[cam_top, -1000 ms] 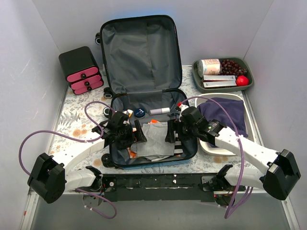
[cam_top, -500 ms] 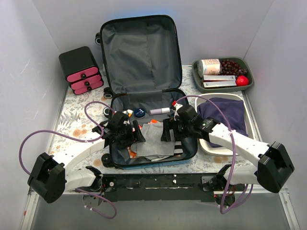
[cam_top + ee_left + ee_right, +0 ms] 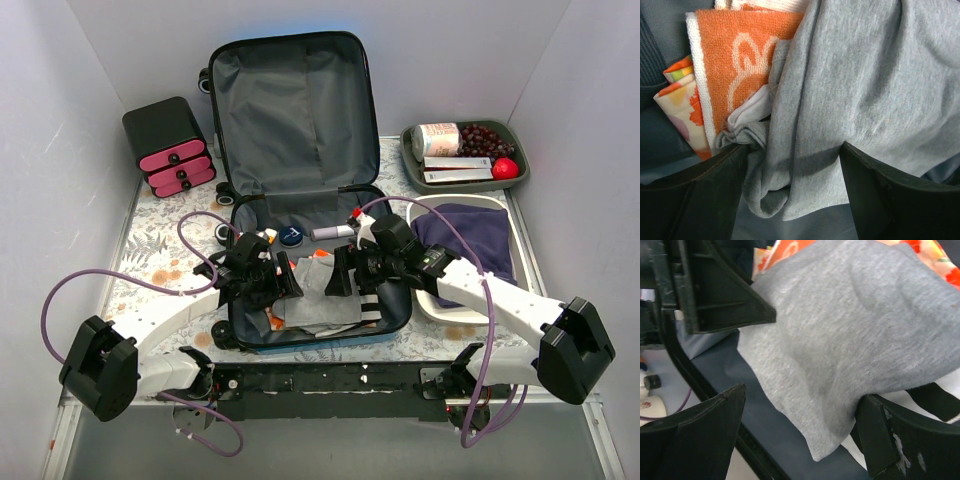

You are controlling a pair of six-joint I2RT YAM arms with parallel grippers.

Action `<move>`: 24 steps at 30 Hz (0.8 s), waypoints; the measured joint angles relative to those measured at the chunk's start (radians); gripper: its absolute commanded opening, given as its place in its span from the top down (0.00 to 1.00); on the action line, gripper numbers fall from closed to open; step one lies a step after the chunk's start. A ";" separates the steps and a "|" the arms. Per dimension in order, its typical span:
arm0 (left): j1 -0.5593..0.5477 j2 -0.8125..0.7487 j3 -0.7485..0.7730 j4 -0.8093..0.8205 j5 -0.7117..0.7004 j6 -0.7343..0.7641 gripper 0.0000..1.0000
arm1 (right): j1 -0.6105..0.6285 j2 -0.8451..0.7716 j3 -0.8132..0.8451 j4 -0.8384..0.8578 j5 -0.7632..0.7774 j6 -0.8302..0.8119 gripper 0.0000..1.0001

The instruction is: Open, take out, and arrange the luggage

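Note:
The blue luggage (image 3: pixel 290 110) lies open, its lid propped up and its grey lining showing. In its base lies a grey garment (image 3: pixel 318 295) on an orange towel (image 3: pixel 740 55) and a black-and-white striped item (image 3: pixel 375 300). My left gripper (image 3: pixel 290 278) is partly closed at the garment's left edge, and a bunched fold of cloth (image 3: pixel 865 90) sits between its jaws (image 3: pixel 792 150). My right gripper (image 3: pixel 345 275) is open at the garment's right side, and a corner of the cloth (image 3: pixel 865 320) hangs between its jaws (image 3: pixel 800 400). A blue round tin (image 3: pixel 290 235) and a tube (image 3: pixel 331 232) lie at the back of the base.
A black box with pink drawers (image 3: pixel 170 145) stands at the back left. A green tray (image 3: pixel 410 160) at the back right holds a can, grapes and a red fruit. A white basin (image 3: pixel 440 305) with a dark purple cloth sits right of the suitcase.
My right gripper has moved left over the suitcase base, closer to the grey garment and the left gripper. The left arm has stayed in place.

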 measured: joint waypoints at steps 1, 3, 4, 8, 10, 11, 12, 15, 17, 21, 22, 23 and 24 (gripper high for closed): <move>0.000 0.000 0.000 0.000 0.000 0.000 0.29 | 0.000 -0.002 0.000 0.011 -0.014 0.001 0.07; 0.000 0.000 0.000 0.000 0.000 0.000 0.29 | 0.000 -0.005 0.000 0.029 -0.037 0.002 0.07; 0.000 0.000 0.000 0.000 -0.001 0.000 0.29 | 0.000 -0.006 0.000 0.038 -0.046 0.003 0.07; 0.000 0.000 0.000 0.000 -0.002 -0.001 0.29 | 0.000 -0.005 0.000 0.056 -0.049 0.008 0.07; 0.000 0.000 0.000 0.000 -0.003 -0.001 0.29 | 0.000 -0.002 0.000 0.053 -0.033 0.010 0.07; 0.000 0.000 0.000 0.000 -0.003 -0.002 0.29 | 0.000 0.002 0.000 0.048 -0.019 0.010 0.07; 0.000 0.000 0.000 0.001 -0.003 -0.002 0.29 | 0.001 0.007 0.000 0.044 -0.006 0.012 0.07; 0.000 0.000 0.000 0.003 -0.003 -0.003 0.29 | 0.001 0.024 0.000 0.033 0.030 0.018 0.06; 0.000 0.000 0.000 0.003 -0.004 -0.003 0.30 | 0.001 0.029 -0.005 0.025 0.056 0.021 0.07; 0.000 0.000 0.000 0.003 -0.003 -0.003 0.30 | 0.001 0.029 -0.034 0.035 0.089 0.033 0.12; 0.000 0.000 0.000 0.003 -0.004 -0.003 0.30 | 0.001 0.031 -0.044 0.046 0.090 0.041 0.18; 0.000 0.000 0.000 0.003 -0.003 -0.003 0.30 | 0.001 0.033 -0.048 0.052 0.091 0.048 0.21; 0.000 0.000 0.000 0.003 -0.003 -0.003 0.29 | 0.001 0.037 -0.049 0.058 0.090 0.051 0.24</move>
